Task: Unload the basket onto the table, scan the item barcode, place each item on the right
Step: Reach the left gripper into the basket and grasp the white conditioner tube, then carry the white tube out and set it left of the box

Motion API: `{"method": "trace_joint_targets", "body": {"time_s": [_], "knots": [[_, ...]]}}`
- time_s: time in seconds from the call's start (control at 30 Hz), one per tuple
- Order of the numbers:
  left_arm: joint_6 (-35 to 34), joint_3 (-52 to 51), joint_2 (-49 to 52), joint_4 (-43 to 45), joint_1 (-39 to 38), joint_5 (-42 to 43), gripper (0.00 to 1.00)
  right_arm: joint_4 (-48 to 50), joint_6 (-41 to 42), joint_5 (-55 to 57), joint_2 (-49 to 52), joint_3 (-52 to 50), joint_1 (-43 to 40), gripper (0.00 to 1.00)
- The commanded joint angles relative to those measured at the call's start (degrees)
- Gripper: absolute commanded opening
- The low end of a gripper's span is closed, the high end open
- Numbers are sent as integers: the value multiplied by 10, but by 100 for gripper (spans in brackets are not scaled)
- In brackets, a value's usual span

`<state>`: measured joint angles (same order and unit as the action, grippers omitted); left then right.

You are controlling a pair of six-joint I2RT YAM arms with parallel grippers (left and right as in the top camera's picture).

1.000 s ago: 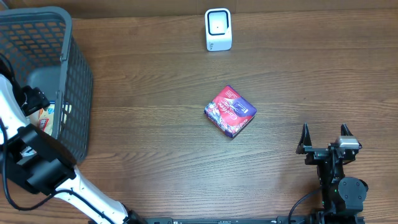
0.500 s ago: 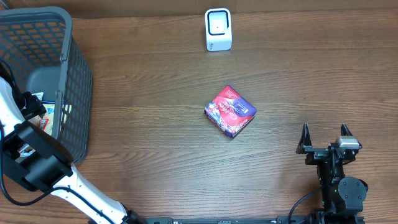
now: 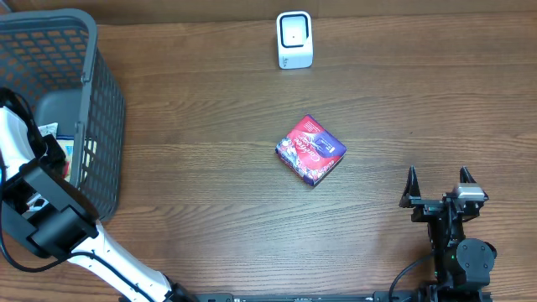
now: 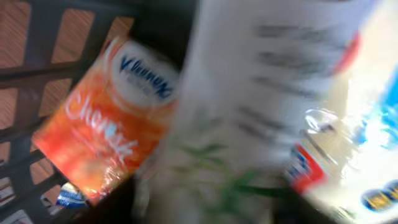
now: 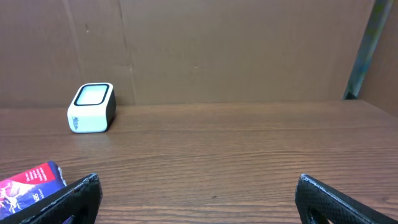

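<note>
A red and purple box [image 3: 311, 149] lies mid-table, and its corner shows low in the right wrist view [image 5: 28, 180]. The white barcode scanner [image 3: 294, 39] stands at the far edge, also in the right wrist view [image 5: 91, 107]. My left gripper [image 3: 52, 149] is down inside the grey basket [image 3: 96, 101]. The blurred left wrist view is filled by a white pack with green print [image 4: 261, 93], next to an orange tissue pack [image 4: 106, 124]. The fingers there are only dark blurs at the bottom edge, so no grip can be made out. My right gripper [image 3: 438, 186] stands open over bare wood [image 5: 199, 190].
The basket takes up the table's far left corner, with more packs inside, one blue and white [image 4: 379, 124]. A brown cardboard wall [image 5: 249, 50] stands behind the scanner. Bare wood lies between the box and my right gripper.
My left arm has pushed lower and nearer within the basket, closing in on the packs. The box, the scanner and my right arm have not moved.
</note>
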<state>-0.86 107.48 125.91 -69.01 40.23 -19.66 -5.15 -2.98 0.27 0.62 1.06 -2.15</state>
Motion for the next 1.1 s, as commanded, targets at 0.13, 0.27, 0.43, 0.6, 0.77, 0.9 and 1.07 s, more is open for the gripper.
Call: {"method": "trace_joint_targets", "body": {"time_s": [0.13,0.27,0.43,0.6,0.77,0.9,1.07], "knots": [[-14,-8,3,5,2,2,4,3,-1,1,-5,-6,4,100],[-45,33,0,-24,3,14,4,3,-1,1,-5,-6,4,100],[-45,157,-4,-91,2,140,4,3,-1,1,-5,-6,4,100],[-45,334,-5,-176,2,265,4,3,-1,1,-5,-6,4,100],[-45,566,-5,-268,-7,422,4,3,-1,1,-5,-6,4,100],[-45,652,-17,-278,-39,557,4,3,-1,1,-5,-6,4,100],[-45,682,-39,-270,-126,628,4,3,-1,1,-5,-6,4,100]]}}
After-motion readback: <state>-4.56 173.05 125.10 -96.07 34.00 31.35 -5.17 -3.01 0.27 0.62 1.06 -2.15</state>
